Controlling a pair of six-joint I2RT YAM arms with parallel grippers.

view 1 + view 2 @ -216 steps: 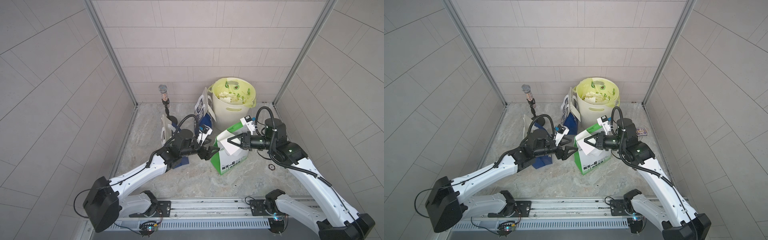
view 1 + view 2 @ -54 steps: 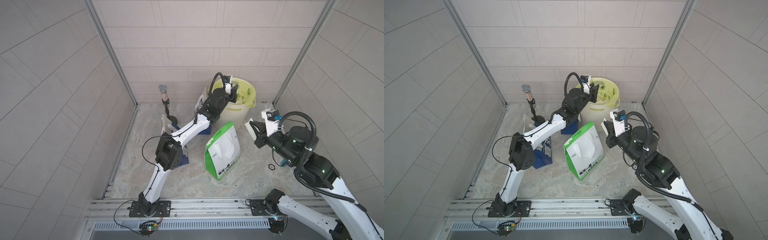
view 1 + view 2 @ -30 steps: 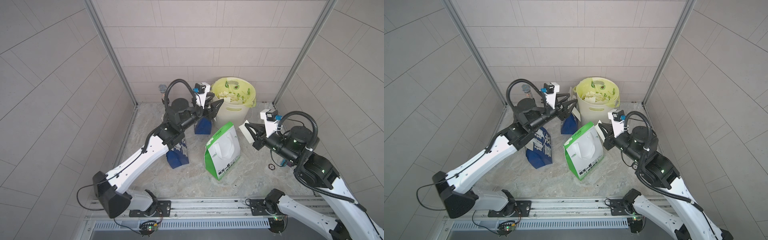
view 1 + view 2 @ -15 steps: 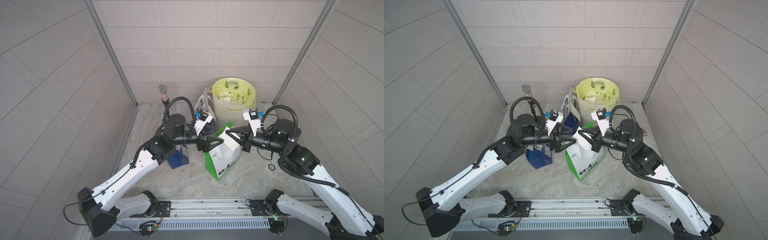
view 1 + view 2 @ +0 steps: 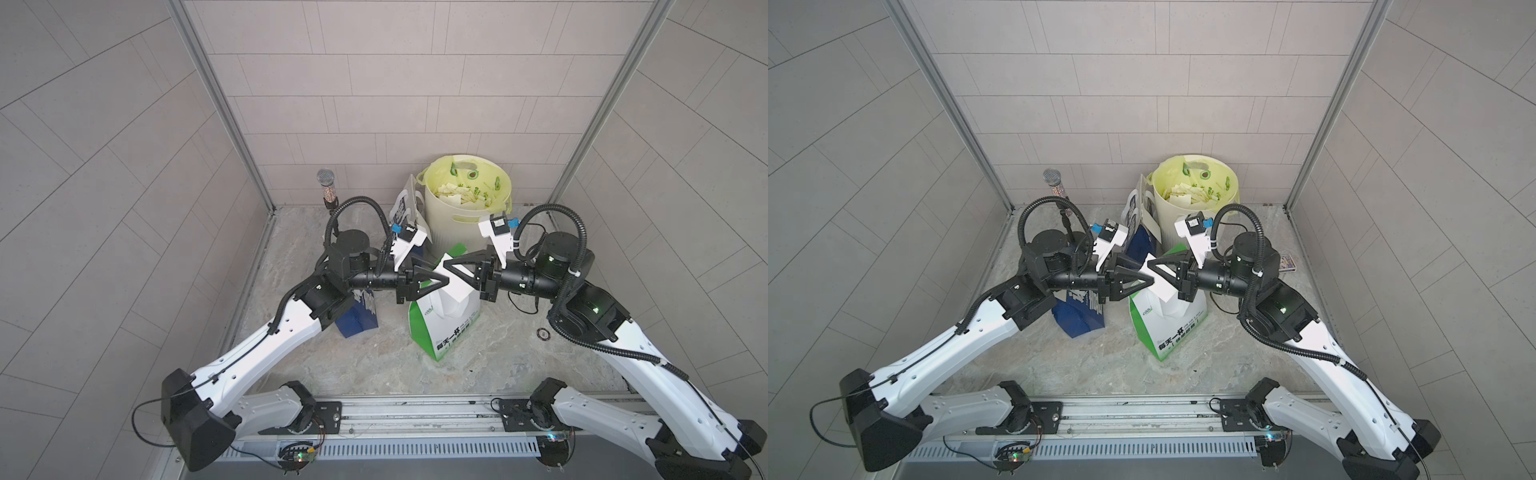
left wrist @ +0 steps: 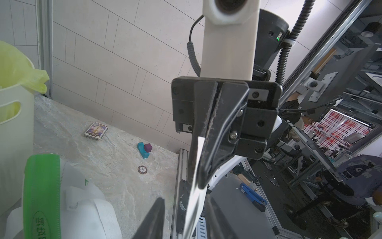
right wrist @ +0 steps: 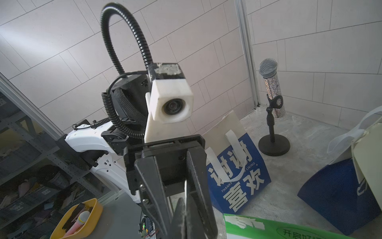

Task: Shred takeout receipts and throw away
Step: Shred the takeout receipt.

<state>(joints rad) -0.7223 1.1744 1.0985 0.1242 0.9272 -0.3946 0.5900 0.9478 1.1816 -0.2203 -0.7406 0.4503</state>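
Left wrist view, entry one: right claw [image 6: 201,180], jaws pressed together on the receipt [image 6: 195,198]. It is a white slip seen nearly edge-on, its free end running out past the tips.

Entry two: left claw [image 6: 186,222]. Its fingers [image 6: 157,219] stand narrowly apart, one on each side of that free end. A gap shows on one side; contact on the other side cannot be told. No clamp by this claw is visible.

Position: in both top views the two claws meet tip to tip, roughly level, above the top of the green bag [image 5: 446,328]. The receipt hangs in the air between them, clear of the surface [image 5: 374,365].

Edges:
- The green bag's upper rim lies just below the claws.
- Bin [image 5: 453,232] stands just behind, with a yellow liner and pale scraps [image 5: 457,193] inside.
- Blue bag [image 5: 357,320] stands under the left forearm.
- Second blue bag [image 5: 1142,245] stands between the left claw and the bin.
- Mic [image 5: 326,189] is on a stand in the back corner.

Open room:
- Bare surface runs from the bags forward to the rail [image 5: 415,409].
- On the right arm's side lie a chip [image 6: 142,169], blocks [image 6: 144,150] and a card box [image 6: 96,131], all well apart from the claws.
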